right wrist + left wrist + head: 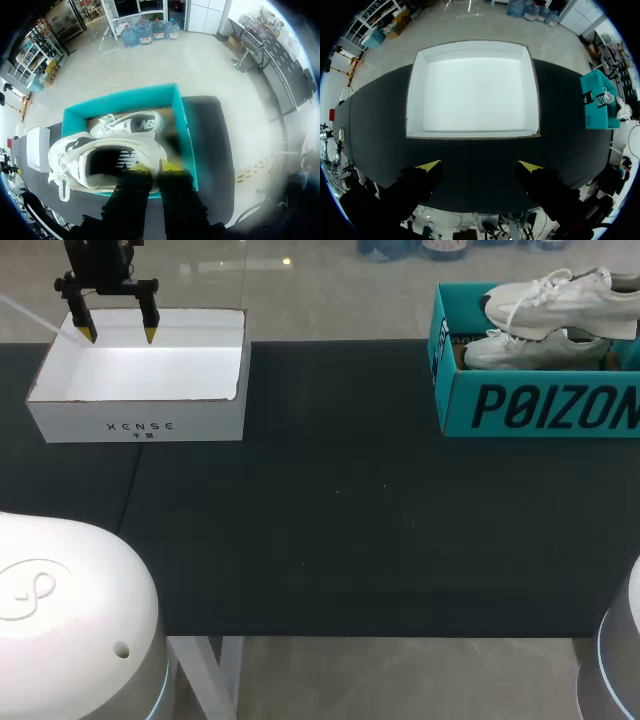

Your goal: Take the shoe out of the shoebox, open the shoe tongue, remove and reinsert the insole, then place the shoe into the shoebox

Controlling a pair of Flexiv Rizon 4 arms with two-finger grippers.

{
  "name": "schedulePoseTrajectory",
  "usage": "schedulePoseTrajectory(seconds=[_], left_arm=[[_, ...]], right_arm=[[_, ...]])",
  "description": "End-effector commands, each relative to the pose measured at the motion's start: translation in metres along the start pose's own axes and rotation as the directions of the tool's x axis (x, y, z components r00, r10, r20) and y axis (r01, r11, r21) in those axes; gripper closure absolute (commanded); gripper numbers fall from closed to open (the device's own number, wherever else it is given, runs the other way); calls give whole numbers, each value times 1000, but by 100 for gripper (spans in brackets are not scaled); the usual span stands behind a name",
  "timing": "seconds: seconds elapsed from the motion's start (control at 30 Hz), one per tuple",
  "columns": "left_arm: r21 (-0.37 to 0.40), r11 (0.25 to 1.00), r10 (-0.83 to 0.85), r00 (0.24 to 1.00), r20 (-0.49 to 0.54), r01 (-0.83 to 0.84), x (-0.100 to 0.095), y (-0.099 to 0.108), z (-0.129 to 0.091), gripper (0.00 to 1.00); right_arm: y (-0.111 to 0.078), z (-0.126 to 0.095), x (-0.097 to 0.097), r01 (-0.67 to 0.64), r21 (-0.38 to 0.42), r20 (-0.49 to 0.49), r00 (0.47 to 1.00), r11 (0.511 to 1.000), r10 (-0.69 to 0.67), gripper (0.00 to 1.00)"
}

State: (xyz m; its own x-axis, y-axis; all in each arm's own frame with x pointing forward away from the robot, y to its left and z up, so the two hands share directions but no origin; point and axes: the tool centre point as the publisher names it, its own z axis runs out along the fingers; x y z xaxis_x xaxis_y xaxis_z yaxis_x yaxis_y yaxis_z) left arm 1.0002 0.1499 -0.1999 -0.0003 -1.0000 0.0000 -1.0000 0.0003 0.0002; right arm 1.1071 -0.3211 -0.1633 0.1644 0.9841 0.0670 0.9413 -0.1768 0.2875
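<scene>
A white sneaker [560, 295] hangs over the teal shoebox [540, 405] at the table's far right. My right gripper [154, 168] is shut on the rim of this sneaker [100, 160], near its opening. A second white sneaker [530, 348] sits upright inside the box, and in the right wrist view this second sneaker [130, 124] is ahead of the held one. The right gripper itself is outside the head view. My left gripper [119, 336] hovers open high above the near side of a white box [135, 415], with nothing between its fingers [432, 166].
The white box [472, 95] at the far left is open-topped with nothing inside. The teal shoebox [595, 100] stands well apart from it. Dark table mat stretches between the two boxes and toward the near edge.
</scene>
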Motion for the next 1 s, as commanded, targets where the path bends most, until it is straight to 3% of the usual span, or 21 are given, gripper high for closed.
schedulePoseTrajectory(seconds=[0.03, 0.2, 0.53, 0.8, 1.0], left_arm=[[0, 1000, 0, 1000, 0, 0, 0, 0, 0, 0], [0, 1000, 0, 1000, 0, 0, 0, 0, 0, 0], [0, 1000, 0, 1000, 0, 0, 0, 0, 0, 0], [0, 1000, 0, 1000, 0, 0, 0, 0, 0, 0], [0, 1000, 0, 1000, 0, 0, 0, 0, 0, 0]], right_arm=[[-31, -45, 1, 27, -52, 16, 1000, 998, -26, 100], [-70, -57, 10, 45, -68, 78, 996, 997, -40, 100], [-168, -61, 40, 45, -69, 167, 985, 997, -33, 100], [-238, -45, 62, 42, -81, 154, 988, 996, -29, 100], [-273, -27, 77, 32, -78, 126, 992, 996, -22, 100]])
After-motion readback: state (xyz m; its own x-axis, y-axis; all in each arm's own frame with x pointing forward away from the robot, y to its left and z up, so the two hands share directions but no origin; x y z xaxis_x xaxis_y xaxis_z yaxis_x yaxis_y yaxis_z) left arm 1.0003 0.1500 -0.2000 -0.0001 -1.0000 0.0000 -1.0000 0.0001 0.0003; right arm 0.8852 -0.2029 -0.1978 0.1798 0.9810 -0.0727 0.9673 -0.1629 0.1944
